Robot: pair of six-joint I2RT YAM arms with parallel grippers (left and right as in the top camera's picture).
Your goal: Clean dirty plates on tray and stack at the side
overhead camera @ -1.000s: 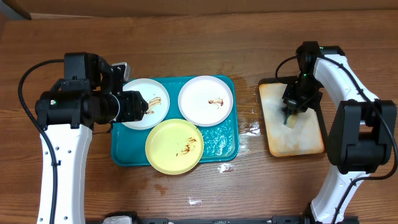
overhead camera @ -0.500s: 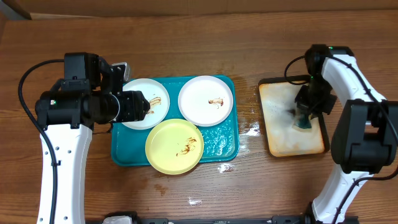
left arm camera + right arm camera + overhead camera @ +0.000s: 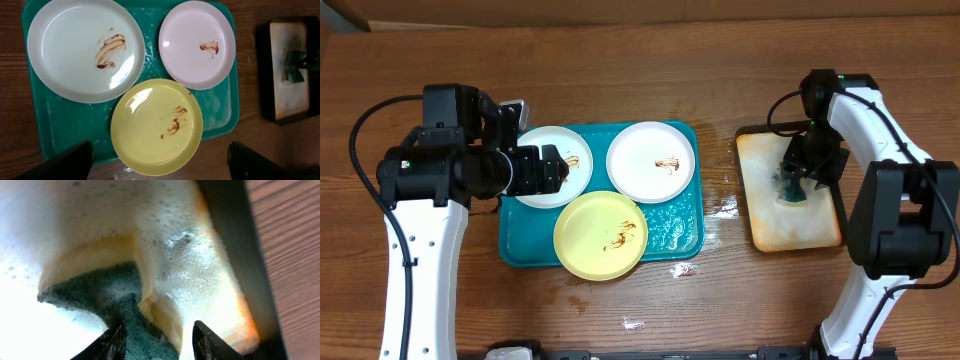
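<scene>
A white plate (image 3: 75,50), a second white plate (image 3: 197,45) and a yellow plate (image 3: 156,127), all smeared brown, lie on the teal tray (image 3: 222,112). The left gripper (image 3: 558,168) hovers over the first, fingers spread wide and empty. Off to the side, the right gripper (image 3: 157,340) straddles a sponge (image 3: 100,295) in the small tray (image 3: 765,215), fingers parted.

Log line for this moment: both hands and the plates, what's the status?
left hand: open over left white plate | right hand: open around sponge, black-rimmed tray | plates: three, smeared, on teal tray
</scene>
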